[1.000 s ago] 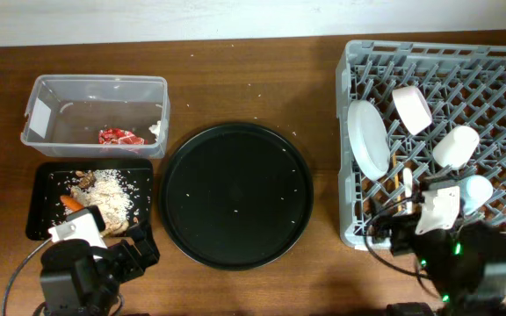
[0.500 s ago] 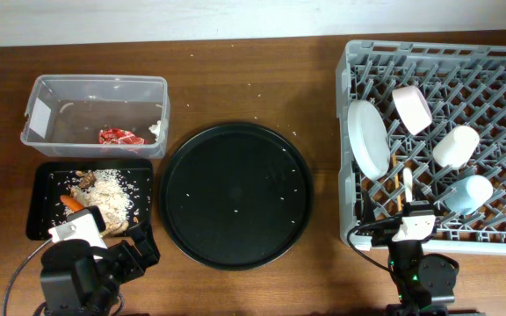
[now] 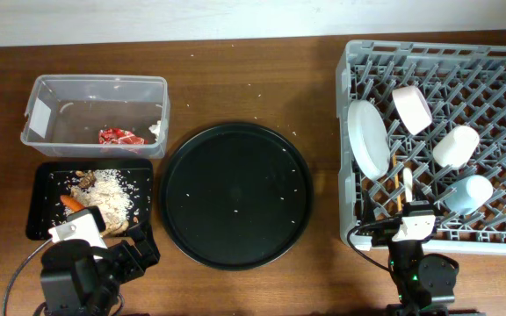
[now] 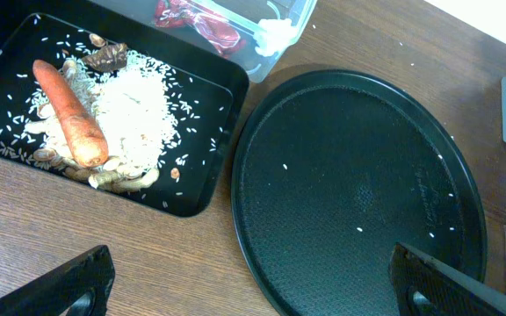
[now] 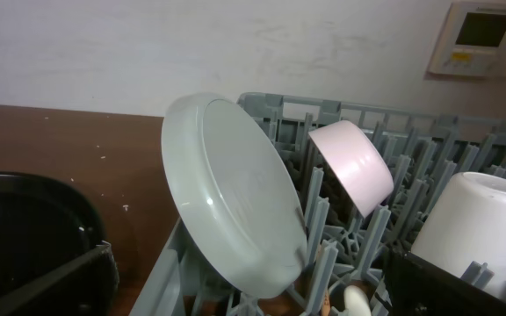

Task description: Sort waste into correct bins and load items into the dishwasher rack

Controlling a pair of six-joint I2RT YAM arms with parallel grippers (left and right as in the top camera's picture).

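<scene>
- Dishwasher rack, right end of the table — loaded. White plate on edge at its left side; pale bowl tilted just beyond it; cream cup and light blue cup lying further right.
- White fork and chopsticks stand between pegs, just right of the plate.
- Clear tub, far left: red wrapper and paper wad inside.
- Shallow black tray, directly in front of the tub: rice pile, carrot against it, brown scrap at the rice's edge.
- Round black tray, centre — only stray grains.
- My left gripper: jaws wide, nothing between them, above the near edge of both trays.
- My right gripper: jaws wide, holding nothing, at the rack's near edge.
</scene>
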